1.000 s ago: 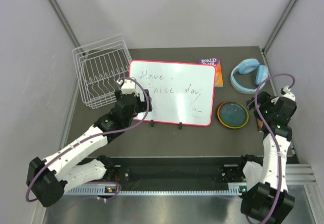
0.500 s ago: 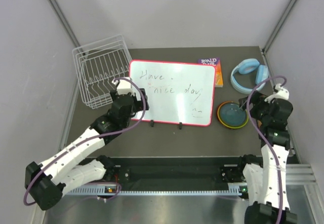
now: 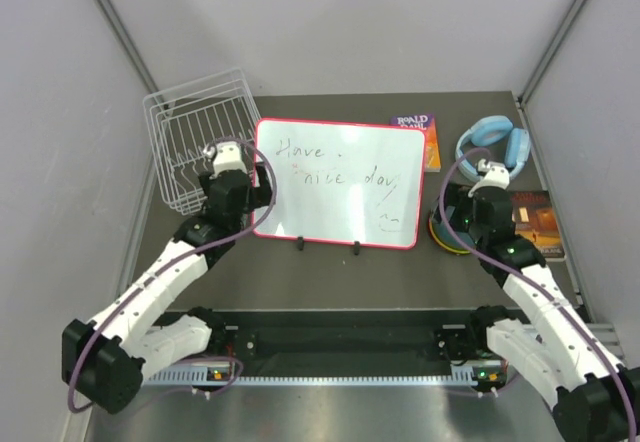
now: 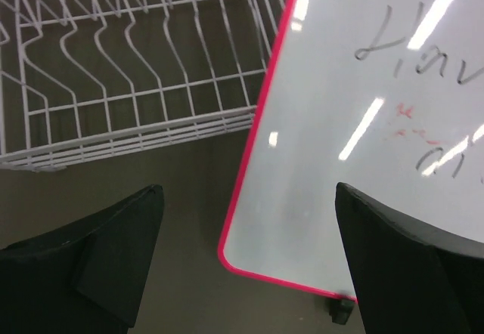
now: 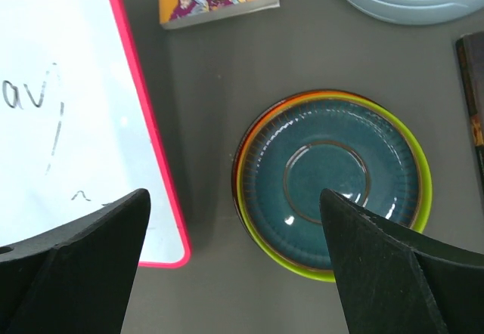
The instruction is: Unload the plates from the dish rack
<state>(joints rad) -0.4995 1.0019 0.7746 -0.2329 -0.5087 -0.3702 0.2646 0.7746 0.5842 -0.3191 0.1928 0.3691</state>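
At far left the white wire dish rack (image 3: 200, 147) stands on the dark table (image 3: 330, 272). My left gripper (image 4: 246, 228) hovers by its near right corner, jaws spread wide, holding nothing. The pink-framed whiteboard (image 3: 340, 182) lies in the middle. Right of it, my right gripper (image 5: 234, 205) hangs with jaws wide apart and nothing between them above the stacked round plates (image 5: 333, 183), dark blue on top, which sit on the table well apart from the rack.

gripper (image 4: 247, 190) spread wide: rack (image 4: 151, 131) beyond the left finger, whiteboard (image 4: 363, 122) corner between the fingers, its foot (image 4: 342, 313) by the right finger.
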